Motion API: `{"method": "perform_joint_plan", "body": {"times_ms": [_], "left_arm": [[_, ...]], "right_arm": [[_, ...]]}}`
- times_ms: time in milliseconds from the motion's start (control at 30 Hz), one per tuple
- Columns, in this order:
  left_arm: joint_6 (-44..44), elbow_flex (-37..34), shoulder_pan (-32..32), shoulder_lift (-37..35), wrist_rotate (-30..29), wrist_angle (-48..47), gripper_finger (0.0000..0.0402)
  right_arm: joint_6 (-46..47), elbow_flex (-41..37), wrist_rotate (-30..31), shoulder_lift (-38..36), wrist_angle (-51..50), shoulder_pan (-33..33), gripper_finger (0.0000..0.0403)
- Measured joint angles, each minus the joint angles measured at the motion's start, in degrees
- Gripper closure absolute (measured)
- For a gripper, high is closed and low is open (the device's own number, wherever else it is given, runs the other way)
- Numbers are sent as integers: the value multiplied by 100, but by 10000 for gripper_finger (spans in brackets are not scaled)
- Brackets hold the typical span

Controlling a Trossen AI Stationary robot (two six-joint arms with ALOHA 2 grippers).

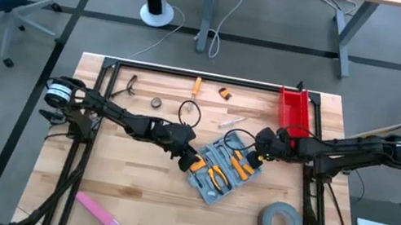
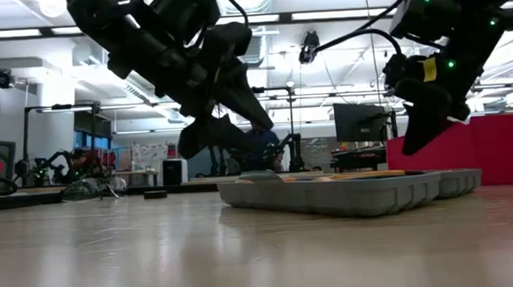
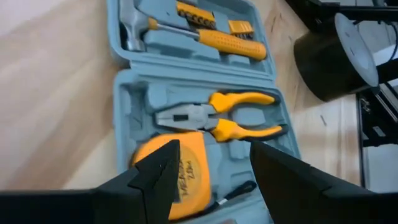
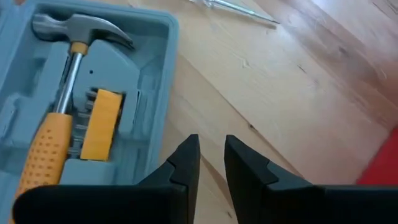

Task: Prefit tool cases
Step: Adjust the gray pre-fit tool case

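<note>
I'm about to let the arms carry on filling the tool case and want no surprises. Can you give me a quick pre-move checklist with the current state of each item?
1. Tool case lies open and flat on the table: ok.
2. Hammer seated in its recess: ok.
3. Pliers seated in their recess: ok.
4. Left gripper open over the yellow tape measure, which is not gripped: ok. Whether the tape measure sits fully down: cannot tell.
5. Right gripper nearly closed and empty, over bare wood beside the case: ok.
6. Loose tools at the table's far side, such as the orange-handled screwdriver, not yet fitted: not ok.
</note>
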Motion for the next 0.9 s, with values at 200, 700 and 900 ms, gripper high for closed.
{"method": "perform_joint_plan", "body": {"times_ms": [200, 700, 900], "left_arm": [[216, 0, 93, -9, -11, -244, 198], [765, -2, 93, -117, 4, -809, 198], [971, -2, 93, -219, 7, -810, 198]], "right_arm": [[451, -20, -233, 0, -339, -111, 367], [681, 270, -1440, 5, -357, -124, 338], [349, 643, -1289, 4, -660, -139, 327]]}}
